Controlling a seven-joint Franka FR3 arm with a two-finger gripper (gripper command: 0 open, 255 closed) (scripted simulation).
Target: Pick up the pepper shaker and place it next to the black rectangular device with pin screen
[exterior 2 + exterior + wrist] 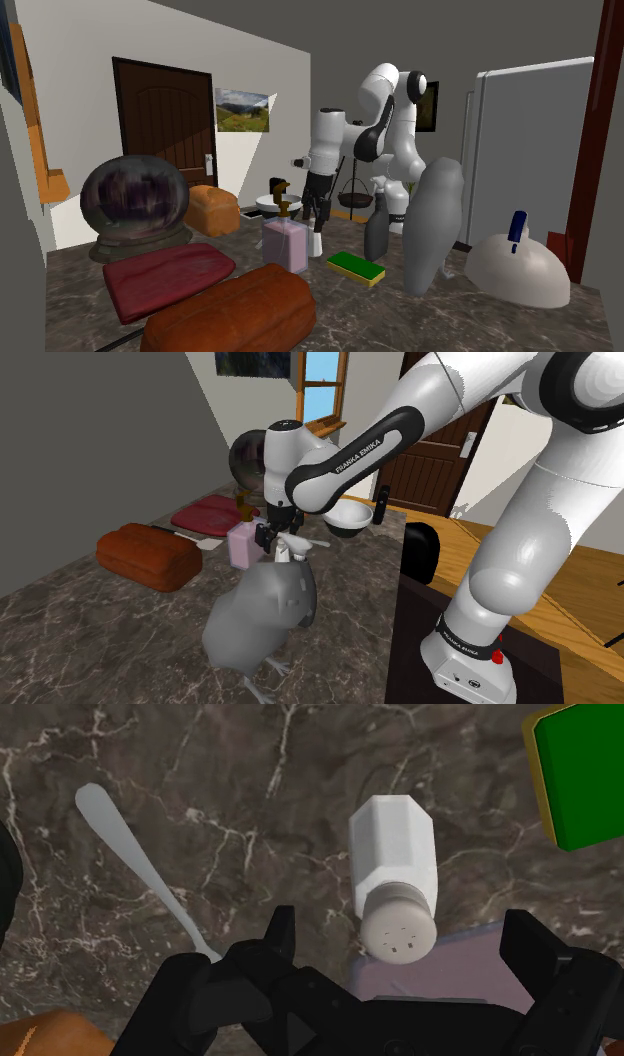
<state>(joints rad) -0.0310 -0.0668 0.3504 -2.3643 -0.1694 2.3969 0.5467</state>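
Black fingers (283,939) of the gripper (405,934) stand spread on either side of the white pepper shaker (395,864), touching neither of its faces, as it stands upright on the dark marble counter (250,784) between a white spoon (130,854) and a green sponge (585,774). By this showing the task has barely begun: closing, lifting, carrying and setting down all remain. One small black upright block (382,505) by the bowl (350,517) may be the pin-screen device.

The counter (120,637) holds 1 white shaker (395,864), 1 spoon (128,849), 1 green sponge (355,267), 1 grey bird figure (265,617) and 1 globe (133,200).
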